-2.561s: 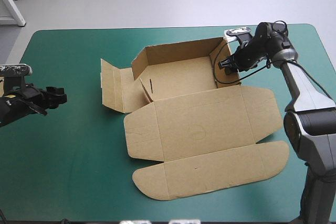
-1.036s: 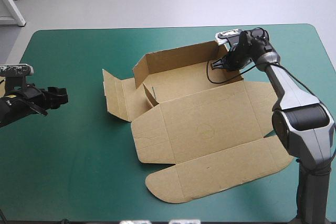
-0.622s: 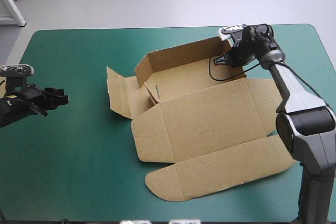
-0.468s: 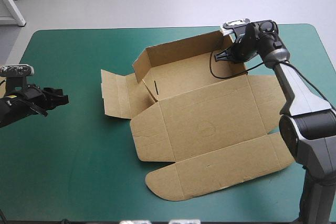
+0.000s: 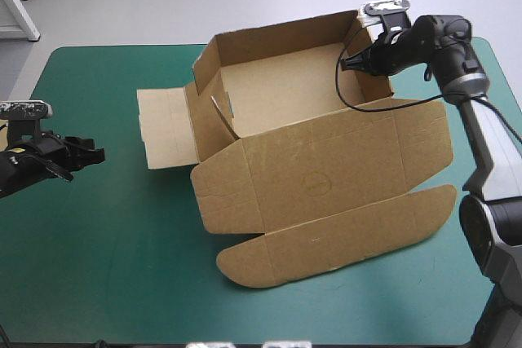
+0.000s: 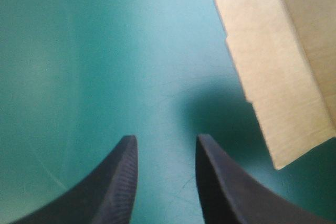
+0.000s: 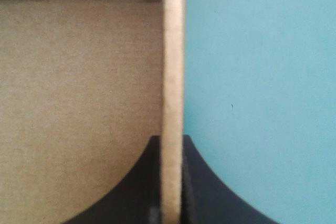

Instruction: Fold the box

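The brown box point(image 5: 310, 177) is held up over mid-table with its back and side walls raised and its broad lid panel and rounded front flap spread toward the near edge. My right gripper point(image 5: 352, 61) is at the box's far right corner, shut on the upright right wall. In the right wrist view that wall's edge point(image 7: 172, 51) runs straight up from between the right gripper point(image 7: 172, 142) fingers. My left gripper point(image 5: 94, 152) hovers near the table's left edge, open and holding nothing. In its wrist view the left gripper point(image 6: 165, 140) points at bare cover, with the box's flat left flap point(image 6: 273, 66) ahead and to one side.
The teal-green cover point(image 5: 106, 242) shows bare between my left gripper and the box's left flap point(image 5: 167, 128). The box's back wall point(image 5: 277, 30) stands close to the table's far edge. The table's right edge runs just beyond my right arm.
My right gripper has risen, pulling the box's right wall with it. The box's left flap has risen with the box. The left arm has stayed put.
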### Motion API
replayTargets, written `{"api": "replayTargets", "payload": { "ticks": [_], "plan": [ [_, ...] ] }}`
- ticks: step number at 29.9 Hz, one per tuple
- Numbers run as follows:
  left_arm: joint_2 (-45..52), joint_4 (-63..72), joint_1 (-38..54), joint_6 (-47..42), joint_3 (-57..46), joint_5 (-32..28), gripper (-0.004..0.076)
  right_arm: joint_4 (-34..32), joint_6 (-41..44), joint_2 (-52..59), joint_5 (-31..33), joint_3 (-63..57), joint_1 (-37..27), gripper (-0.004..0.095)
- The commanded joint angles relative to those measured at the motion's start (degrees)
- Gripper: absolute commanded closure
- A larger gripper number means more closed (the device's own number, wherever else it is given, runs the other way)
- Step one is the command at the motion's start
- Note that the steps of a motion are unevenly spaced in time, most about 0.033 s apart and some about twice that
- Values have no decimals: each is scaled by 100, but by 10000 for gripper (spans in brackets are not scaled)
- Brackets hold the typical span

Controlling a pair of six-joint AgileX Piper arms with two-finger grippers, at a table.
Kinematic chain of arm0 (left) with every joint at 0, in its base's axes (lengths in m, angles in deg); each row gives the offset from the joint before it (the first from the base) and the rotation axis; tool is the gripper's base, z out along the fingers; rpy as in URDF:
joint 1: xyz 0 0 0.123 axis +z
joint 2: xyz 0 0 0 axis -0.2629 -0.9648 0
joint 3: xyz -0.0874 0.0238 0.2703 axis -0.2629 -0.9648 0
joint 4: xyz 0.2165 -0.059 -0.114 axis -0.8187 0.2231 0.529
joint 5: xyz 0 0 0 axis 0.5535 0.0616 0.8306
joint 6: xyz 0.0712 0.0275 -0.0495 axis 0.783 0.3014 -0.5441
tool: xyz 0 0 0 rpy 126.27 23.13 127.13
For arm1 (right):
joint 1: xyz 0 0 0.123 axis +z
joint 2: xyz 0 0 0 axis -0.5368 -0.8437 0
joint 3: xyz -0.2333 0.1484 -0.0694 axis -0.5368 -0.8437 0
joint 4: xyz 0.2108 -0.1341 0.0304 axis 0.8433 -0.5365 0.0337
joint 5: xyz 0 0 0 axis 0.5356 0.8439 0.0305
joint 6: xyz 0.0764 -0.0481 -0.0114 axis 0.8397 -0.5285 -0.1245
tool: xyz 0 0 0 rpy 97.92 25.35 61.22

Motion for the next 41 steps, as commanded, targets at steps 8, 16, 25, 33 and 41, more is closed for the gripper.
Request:
{"api": "replayTargets", "payload": {
  "ticks": [8, 16, 25, 33, 41],
  "plan": [
    [-379, 1122, -31, 286, 143, -343, 463, 1090, -417, 1124, -228, 226, -620, 923],
    [-966, 3108, -31, 1624, 143, 57, 717, 1239, -417, 1286, -150, 226, -620, 923],
    [-1753, 4559, -31, 3148, 143, 904, 734, 1315, -417, 1393, -126, 226, -620, 923],
    [-2260, 5461, -522, 4058, 143, 1387, 734, 1467, -417, 1449, -99, 226, -620, 923],
    [-2280, 6130, -896, 4108, 363, 2272, 734, 1413, -398, 1449, -86, 226, -620, 923]
  ]
}}
